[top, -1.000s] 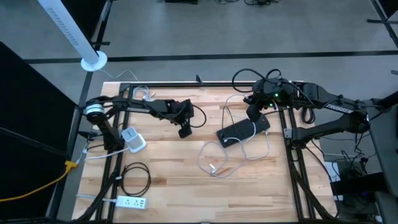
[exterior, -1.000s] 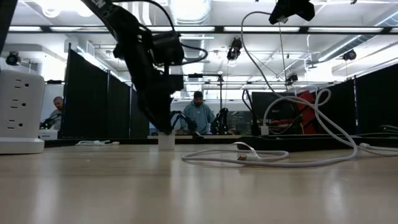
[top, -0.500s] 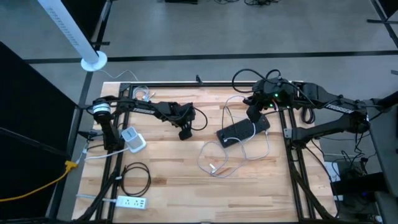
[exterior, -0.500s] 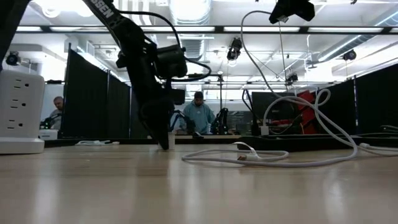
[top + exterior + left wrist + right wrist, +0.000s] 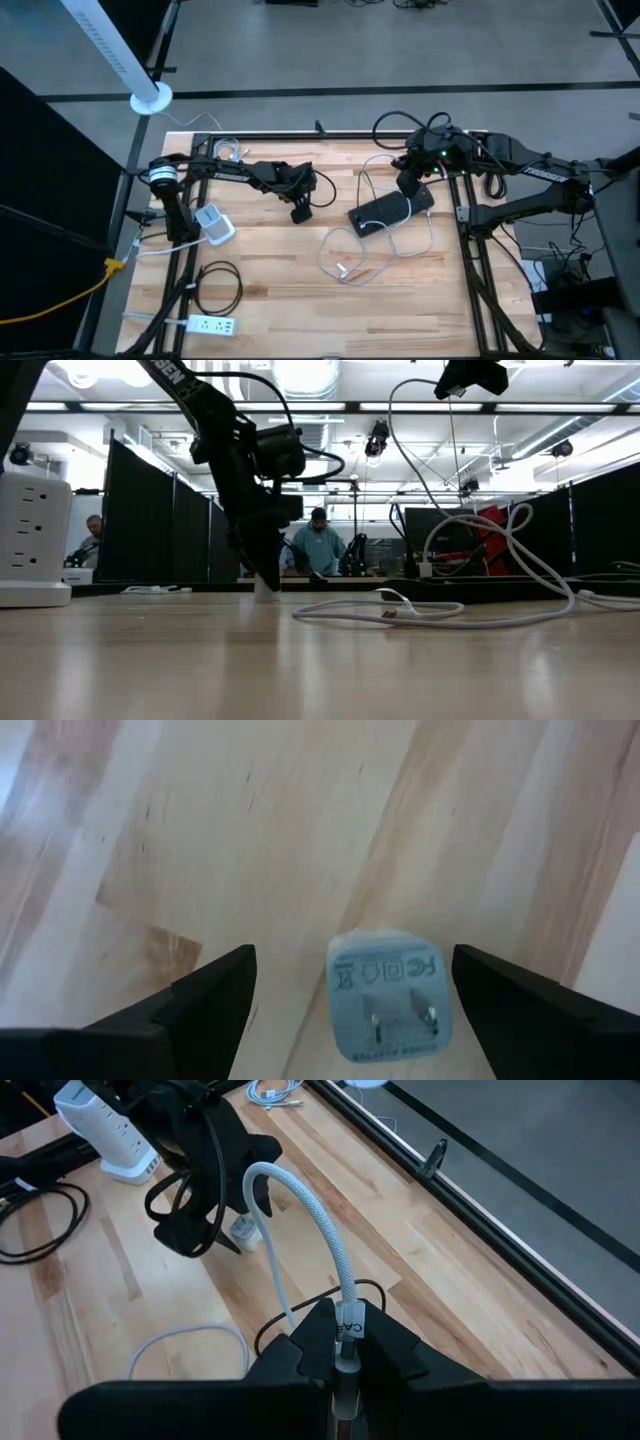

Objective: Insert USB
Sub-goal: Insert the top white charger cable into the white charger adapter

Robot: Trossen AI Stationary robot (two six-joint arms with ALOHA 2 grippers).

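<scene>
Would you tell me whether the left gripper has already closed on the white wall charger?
No, the left gripper is open, with the white wall charger lying untouched between its fingers.

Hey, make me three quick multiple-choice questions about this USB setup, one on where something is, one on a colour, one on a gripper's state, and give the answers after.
1. Where does the wall charger lie?
A. on the wooden table, between the left gripper's fingers
B. on the black power bank
C. inside the right gripper

2. What colour is the cable in the right gripper?
A. yellow
B. white
C. red

3. How does the left gripper stand?
A. shut on the cable
B. shut on the charger
C. open, fingers on either side of the charger, not touching it

Answers: 1 A, the left wrist view shows it on bare wood between the two fingers. 2 B, the right wrist view shows a white braided cable. 3 C, wood shows between each finger and the charger.
</scene>
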